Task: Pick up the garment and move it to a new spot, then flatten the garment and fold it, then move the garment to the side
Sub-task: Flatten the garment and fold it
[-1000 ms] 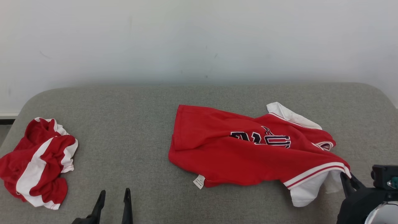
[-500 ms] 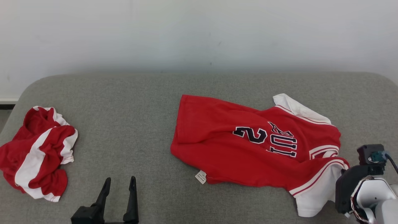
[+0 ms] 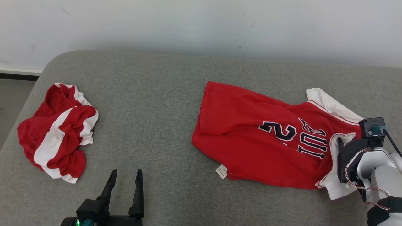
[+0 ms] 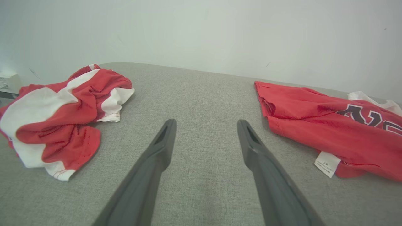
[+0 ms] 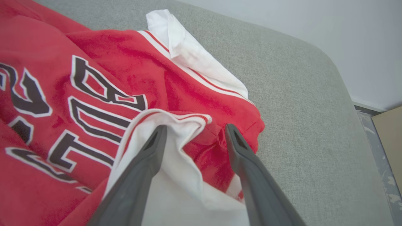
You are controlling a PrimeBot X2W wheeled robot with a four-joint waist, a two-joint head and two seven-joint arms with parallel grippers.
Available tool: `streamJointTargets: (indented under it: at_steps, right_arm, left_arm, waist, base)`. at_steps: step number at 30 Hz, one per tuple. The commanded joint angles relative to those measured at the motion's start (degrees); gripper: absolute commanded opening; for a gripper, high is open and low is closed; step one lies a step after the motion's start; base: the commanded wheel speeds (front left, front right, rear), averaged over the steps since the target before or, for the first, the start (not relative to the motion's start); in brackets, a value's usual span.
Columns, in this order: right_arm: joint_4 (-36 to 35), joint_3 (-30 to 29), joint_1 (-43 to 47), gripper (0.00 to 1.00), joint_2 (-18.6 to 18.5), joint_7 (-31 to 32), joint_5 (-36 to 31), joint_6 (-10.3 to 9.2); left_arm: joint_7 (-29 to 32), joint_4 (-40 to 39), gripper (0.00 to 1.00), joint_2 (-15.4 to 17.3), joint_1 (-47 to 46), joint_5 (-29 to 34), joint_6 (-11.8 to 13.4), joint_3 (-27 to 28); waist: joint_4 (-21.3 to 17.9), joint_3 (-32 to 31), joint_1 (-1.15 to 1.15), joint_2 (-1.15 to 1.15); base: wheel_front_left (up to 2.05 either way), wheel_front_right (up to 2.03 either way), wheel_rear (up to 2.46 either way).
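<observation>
- The right gripper [image 5: 194, 128] is seen with its fingers spread apart. A fold of the white sleeve [image 5: 176, 157] lies loose between them and is not pinched.
- The sleeve is draped back over the red jersey [image 3: 260, 135], close to the right edge of the grey cushion [image 3: 150, 125], and it covers the end of the lettering.
- The jersey is spread across the right half of the cushion, with its hem toward the middle and a second white sleeve [image 3: 329, 105] toward the back right.
- The left gripper [image 3: 125, 188] is held wide open over bare cushion near the front edge, left of the middle and well apart from the jersey.
- A crumpled red and white garment [image 3: 58, 131] is bunched at the left edge. A white wall [image 3: 201, 25] stands behind the cushion, and a strip of floor [image 5: 377, 163] is seen past the right edge.
- One second ago the right fingers were closed on the sleeve's striped edge; now they have been opened and the sleeve has been dropped. The head camera has shifted as well. The lettering, then creased, now lies flatter.
- A dark, white-edged 2 [image 3: 278, 131] can be read on the chest. The block letters [image 3: 312, 144] beside it are partly covered and cannot be fully made out.
- A white care label [image 3: 221, 171] sticks out at the front hem; its print is too small to be read.
</observation>
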Motion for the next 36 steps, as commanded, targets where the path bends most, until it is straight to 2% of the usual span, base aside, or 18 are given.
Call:
streamJointTargets:
  at_steps: [1, 5, 10, 19, 24, 28, 36]
  right_arm:
    - [0.4, -0.3, -0.4, 1.00, 0.1, -0.6, -0.3, -0.15]
    - [1.0, -2.1, -1.2, 1.00, 1.3, -6.6, 0.2, -0.15]
    - [-2.7, -2.6, 1.9, 1.00, 3.5, -13.3, 2.5, -0.15]
    - [-14.8, 1.4, 13.9, 1.00, 7.3, -22.2, 7.1, -0.15]
    - [-19.4, 5.2, 20.4, 1.00, 8.9, -26.6, 8.5, -0.15]
    - [-21.3, 8.1, 24.4, 1.00, 9.5, -28.8, 9.2, -0.15]
    - [-24.4, 10.0, 29.1, 1.00, 10.2, -29.5, 10.3, -0.15]
  left_arm:
    - [0.0, 0.1, 1.00, 0.0, -0.3, 0.0, -0.1, 0.1]
    - [0.0, 0.3, 1.00, 0.0, 0.7, 0.0, 0.4, 0.7]
    - [0.0, 0.1, 1.00, 0.0, 2.2, 0.0, 0.7, 2.1]
    - [0.0, -0.5, 1.00, 0.1, 5.0, 0.6, 0.7, 4.8]
    - [0.0, -0.7, 1.00, 0.1, 6.2, 0.7, 0.6, 6.0]
    - [0.0, -0.7, 1.00, 0.0, 6.8, 1.1, 0.3, 6.4]
    - [0.0, -1.1, 1.00, 0.0, 9.0, 0.8, 0.7, 7.4]
  waist:
    - [0.6, 0.4, -0.01, -0.01]
    - [0.0, -0.8, -0.01, -0.01]
    - [-2.2, -3.0, -0.01, -0.01]
    - [-7.3, -6.6, -0.01, -0.01]
    - [-9.4, -7.7, -0.01, -0.01]
    - [-10.5, -8.6, -0.01, -0.01]
    - [-11.0, -10.1, -0.01, -0.01]
  base:
    - [0.00, 0.00, 0.00]
    - [0.00, 0.00, 0.00]
    - [0.00, 0.00, 0.00]
    - [0.00, 0.00, 0.00]
    - [0.00, 0.00, 0.00]
    - [0.00, 0.00, 0.00]
    - [0.00, 0.00, 0.00]
